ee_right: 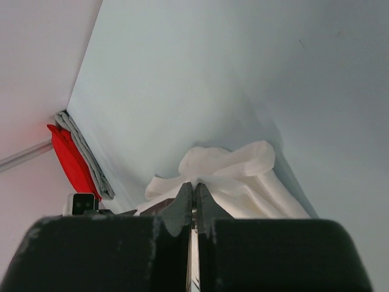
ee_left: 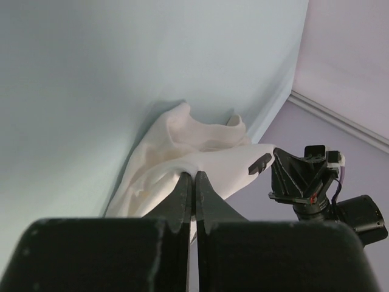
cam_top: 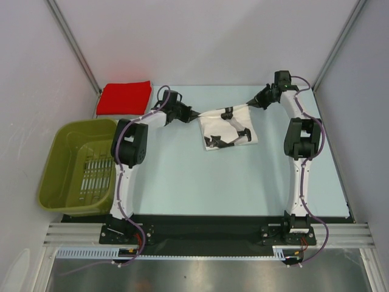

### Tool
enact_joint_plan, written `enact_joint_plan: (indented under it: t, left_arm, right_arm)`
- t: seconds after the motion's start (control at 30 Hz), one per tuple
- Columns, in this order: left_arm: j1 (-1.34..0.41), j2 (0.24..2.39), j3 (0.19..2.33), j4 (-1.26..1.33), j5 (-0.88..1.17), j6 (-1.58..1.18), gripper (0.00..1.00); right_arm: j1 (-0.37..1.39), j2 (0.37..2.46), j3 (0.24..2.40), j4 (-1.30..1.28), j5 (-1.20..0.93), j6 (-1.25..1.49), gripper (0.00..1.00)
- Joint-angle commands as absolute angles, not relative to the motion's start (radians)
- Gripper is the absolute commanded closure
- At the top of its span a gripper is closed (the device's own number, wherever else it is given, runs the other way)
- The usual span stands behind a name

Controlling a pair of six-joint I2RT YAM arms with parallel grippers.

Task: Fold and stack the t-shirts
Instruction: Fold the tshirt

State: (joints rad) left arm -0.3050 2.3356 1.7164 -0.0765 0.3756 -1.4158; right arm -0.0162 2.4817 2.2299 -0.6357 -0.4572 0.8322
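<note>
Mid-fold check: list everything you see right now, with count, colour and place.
white t-shirt: 1, white with black shapes, far middle of the table, stretched between both grippers
red t-shirt: 1, red, folded, far left corner
grey cloth: 1, grey, folded, stacked against the red t-shirt
basket: 1, olive green, at the table's left edge
table: 1, pale blue
left gripper: 1, black, shut on the white t-shirt
right gripper: 1, black, shut on the white t-shirt

White arms with black joints, purple cables, black tapered fingers.
</note>
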Motion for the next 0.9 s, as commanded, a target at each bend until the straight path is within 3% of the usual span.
enact_joint_plan:
  t: [0.0, 0.1, 0.17, 0.23, 0.3, 0.33, 0.43, 0.57, 0.73, 0.87]
  left_arm:
    - [-0.273, 2.368, 1.779, -0.069, 0.373, -1.431, 1.00]
    - [-0.272, 2.404, 1.822, -0.077, 0.374, -1.431, 0.96]
    - [-0.270, 2.425, 1.876, -0.112, 0.371, -1.418, 0.79]
    - [-0.267, 2.451, 1.957, -0.126, 0.361, -1.384, 0.66]
    - [-0.262, 2.465, 2.050, -0.247, 0.330, -1.283, 0.58]
    - [-0.259, 2.471, 2.147, -0.280, 0.307, -1.241, 0.53]
    - [-0.253, 2.424, 2.250, -0.412, 0.262, -1.089, 0.46]
    - [-0.268, 2.300, 2.123, -0.388, 0.296, -0.991, 0.44]
    - [-0.348, 2.221, 1.907, -0.215, 0.359, -0.953, 0.47]
    - [-0.412, 2.267, 1.897, -0.128, 0.391, -0.969, 0.48]
  right_arm:
    - [-0.052, 2.485, 2.287, -0.561, -0.419, 0.844, 1.00]
    - [-0.058, 2.500, 2.290, -0.540, -0.420, 0.850, 1.00]
    - [-0.063, 2.508, 2.286, -0.512, -0.414, 0.839, 0.97]
    - [-0.069, 2.516, 2.280, -0.459, -0.417, 0.809, 0.86]
    - [-0.077, 2.520, 2.283, -0.431, -0.431, 0.804, 0.83]
    - [-0.086, 2.523, 2.283, -0.410, -0.443, 0.808, 0.75]
    - [-0.123, 2.508, 2.299, -0.411, -0.480, 0.804, 0.62]
    - [-0.135, 2.451, 2.290, -0.426, -0.560, 0.729, 0.49]
    - [-0.077, 2.367, 2.114, -0.277, -0.647, 0.710, 0.47]
    - [-0.037, 2.358, 1.993, -0.114, -0.718, 0.778, 0.48]
